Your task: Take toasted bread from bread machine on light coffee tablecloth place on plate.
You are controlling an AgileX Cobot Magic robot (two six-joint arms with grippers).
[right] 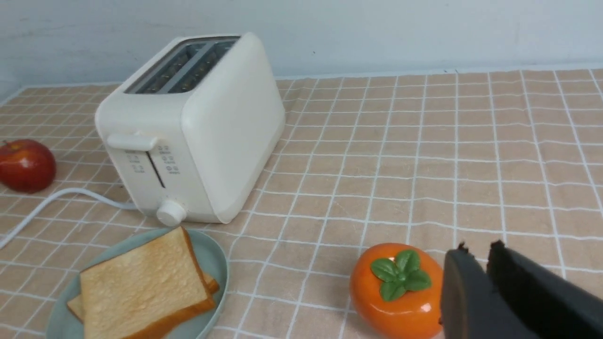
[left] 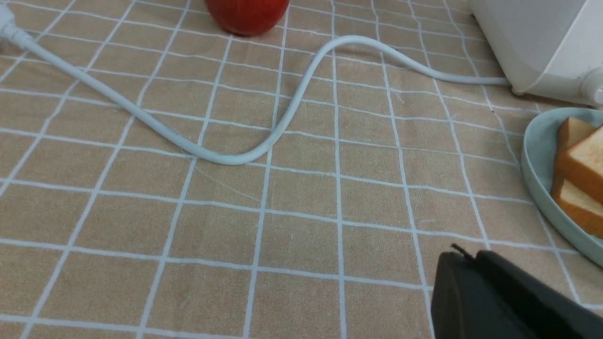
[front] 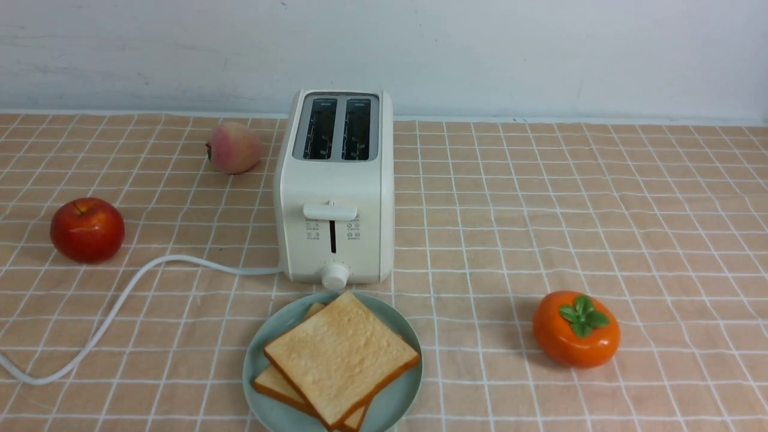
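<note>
Plate (front: 264, 366), pale mint green, sits on the light coffee tablecloth (front: 600, 204) just in front of the bread machine (front: 334, 192). It holds both slices of toasted bread (front: 341, 354), stacked flat, the upper one turned at an angle so the corners of the lower slice show beneath it.

Bread machine: both top slots dark and empty. Front lever is at the top of its track. Small grey icons and characters flank the lever slot, too small to read. Round knob at the base. White cord (front: 120, 300) trails away across the cloth toward the robot's left.

Loose on the cloth: red apple (front: 87, 230) and peach (front: 234, 147) on the left, orange persimmon (front: 576, 329) on the right.

Left gripper (left: 464, 256): jaws together, holding nothing, above bare cloth near the plate. Right gripper (right: 476, 249): thin gap between the jaws, nothing in it, high above the cloth.
</note>
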